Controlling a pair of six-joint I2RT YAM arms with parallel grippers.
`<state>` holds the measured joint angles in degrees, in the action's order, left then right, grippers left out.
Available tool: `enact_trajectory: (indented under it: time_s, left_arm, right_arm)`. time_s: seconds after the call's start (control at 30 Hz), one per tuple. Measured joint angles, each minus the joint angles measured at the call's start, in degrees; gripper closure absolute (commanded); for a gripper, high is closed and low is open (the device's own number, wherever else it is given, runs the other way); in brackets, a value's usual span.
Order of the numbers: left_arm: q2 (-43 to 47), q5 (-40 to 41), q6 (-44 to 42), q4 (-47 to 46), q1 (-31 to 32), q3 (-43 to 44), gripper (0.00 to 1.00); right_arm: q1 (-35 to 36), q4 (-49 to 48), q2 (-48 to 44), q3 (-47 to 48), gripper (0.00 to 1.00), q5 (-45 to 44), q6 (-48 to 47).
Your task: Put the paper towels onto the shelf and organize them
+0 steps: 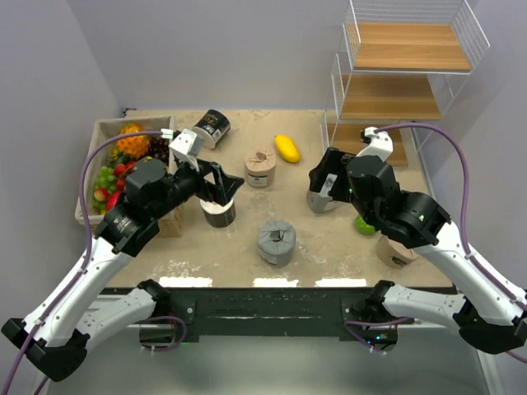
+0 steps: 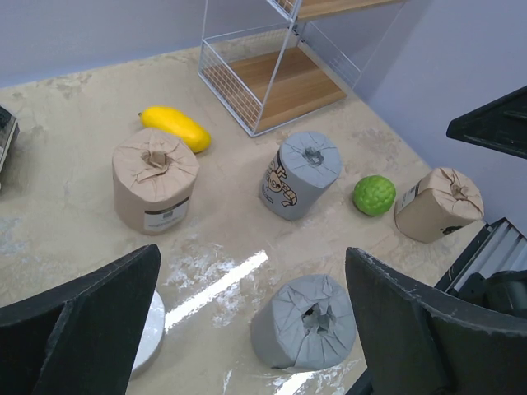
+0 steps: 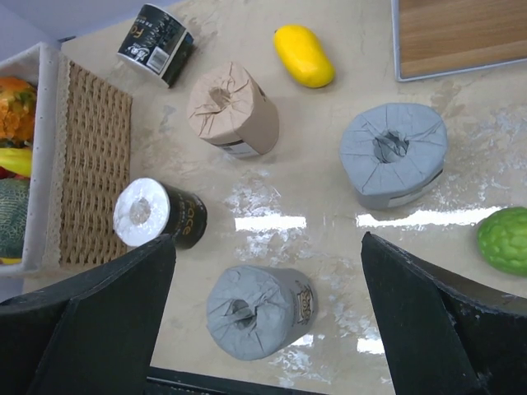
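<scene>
The shelf (image 1: pixel 403 58) stands at the back right, its boards bare. All six rolls are on the table: a black roll (image 1: pixel 212 127) lying at the back, a tan roll (image 1: pixel 260 167), a black roll (image 1: pixel 218 212), a grey roll (image 1: pixel 277 241), a grey roll (image 1: pixel 321 199), and a tan roll (image 1: pixel 395 251) partly under the right arm. My left gripper (image 1: pixel 226 185) is open and empty above the nearer black roll. My right gripper (image 1: pixel 327 174) is open and empty above the right grey roll. The front grey roll shows between both sets of fingers (image 2: pixel 306 321) (image 3: pixel 259 311).
A box of fruit (image 1: pixel 97 136) sits at the left edge. A yellow fruit (image 1: pixel 286 148) lies near the middle back. A green fruit (image 1: pixel 365 224) lies under my right arm. The shelf's lowest board (image 3: pixel 461 33) is at table level.
</scene>
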<state>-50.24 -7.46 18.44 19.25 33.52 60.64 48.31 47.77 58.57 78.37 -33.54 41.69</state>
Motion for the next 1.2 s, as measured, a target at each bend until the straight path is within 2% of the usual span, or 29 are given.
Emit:
enact_trajectory:
  time_s: [0.27, 0.4, 0.5, 0.7, 0.9, 1.0, 1.2]
  left_arm:
    - [1.4, 3.3, -3.1, -0.3, 0.0, -1.5, 0.0]
    - [3.5, 7.2, -6.0, -3.1, 0.0, -7.6, 0.0]
    - [4.4, 9.6, -6.7, -4.9, 0.0, -12.2, 0.0]
    - [7.1, 12.1, -7.6, -6.2, 0.0, -16.7, 0.0]
    - [10.6, 13.2, -7.5, -8.2, 0.1, -17.2, 0.0]
    - [11.1, 13.7, -7.6, -8.5, 0.4, -17.2, 0.0]
    - [11.3, 14.4, -7.6, -8.5, 0.4, -17.4, 0.0]
  right_arm:
    - [0.0, 1.4, -0.2, -1.9, 0.02, -1.9, 1.8]
    - [-0.1, -0.1, 2.6, -1.9, 0.07, -6.6, -2.4]
    - [-3.0, -0.6, 7.1, -1.1, 0.11, -7.6, -6.2]
    - [-19.4, -2.5, 12.5, -1.8, 0.23, 2.5, -10.3]
    - [-30.5, -5.7, 14.1, -6.1, 0.25, 13.4, -11.3]
    - [-33.4, -8.0, 16.3, -8.2, 0.26, 17.4, -11.2]
    - [-34.1, -11.8, 21.3, -11.7, 0.28, 22.3, -10.8]
